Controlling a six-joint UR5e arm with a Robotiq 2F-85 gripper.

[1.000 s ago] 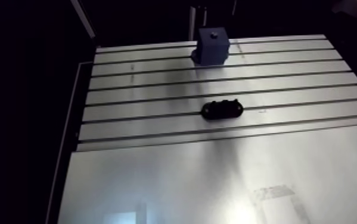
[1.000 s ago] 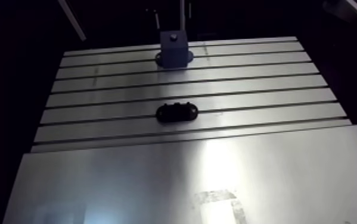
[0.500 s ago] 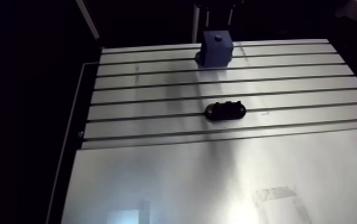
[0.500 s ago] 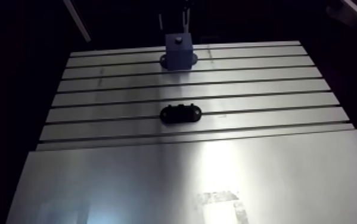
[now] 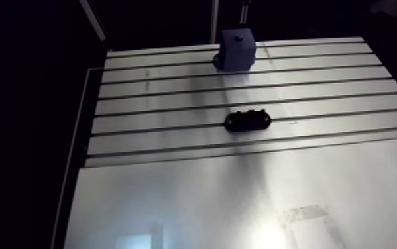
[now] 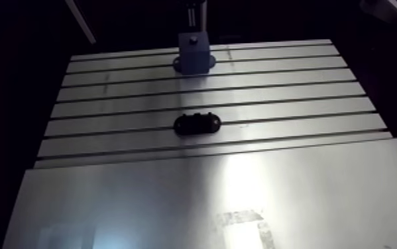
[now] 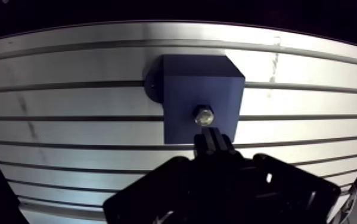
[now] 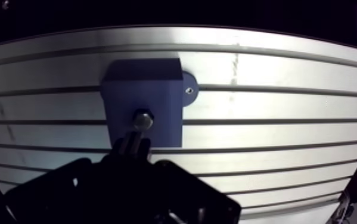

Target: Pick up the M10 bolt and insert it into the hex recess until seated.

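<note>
The bolt (image 7: 203, 115) sits in the blue block (image 7: 183, 83) on the worktop (image 7: 67, 101), claw (image 7: 212, 134) clenched empty just beside it.

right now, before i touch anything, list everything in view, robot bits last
table: one, silver slotted aluminium, under everything
smooth plate: one, silver, covers the near part of the table
blue block: one, blue, on the far rows of the table
bolt: one, metal grey, standing in the top face of the blue block
black fixture: one, black, oval, mid-table, nearer than the blue block and apart from it
gripper: one, black, above the blue block, jaws shut and empty, tips just short of the bolt
</note>
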